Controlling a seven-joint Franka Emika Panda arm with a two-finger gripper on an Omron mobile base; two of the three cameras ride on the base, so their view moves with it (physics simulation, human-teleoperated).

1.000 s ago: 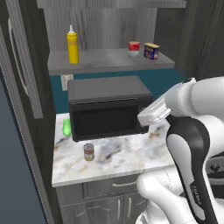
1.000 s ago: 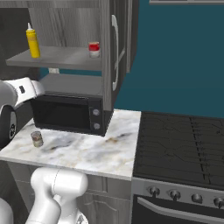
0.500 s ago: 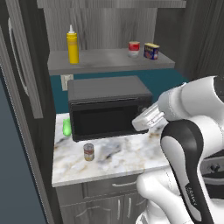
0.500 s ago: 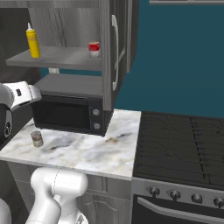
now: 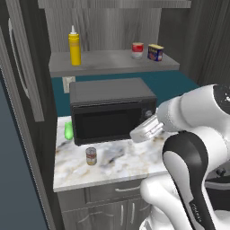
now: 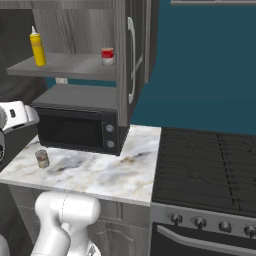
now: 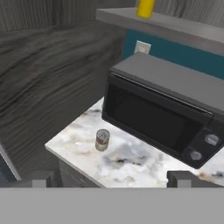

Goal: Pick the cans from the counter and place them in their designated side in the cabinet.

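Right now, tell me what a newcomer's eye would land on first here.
The black microwave fills the back of the marbled counter, with one small can alone in front of it. On the cabinet shelf above, a yellow squeeze bottle stands left, a red-and-white can right.

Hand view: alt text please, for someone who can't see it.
A small can stands upright on the marbled counter, in front of a black microwave. The open gripper's fingertips frame the bottom edge; a yellow bottle sits on the shelf above.
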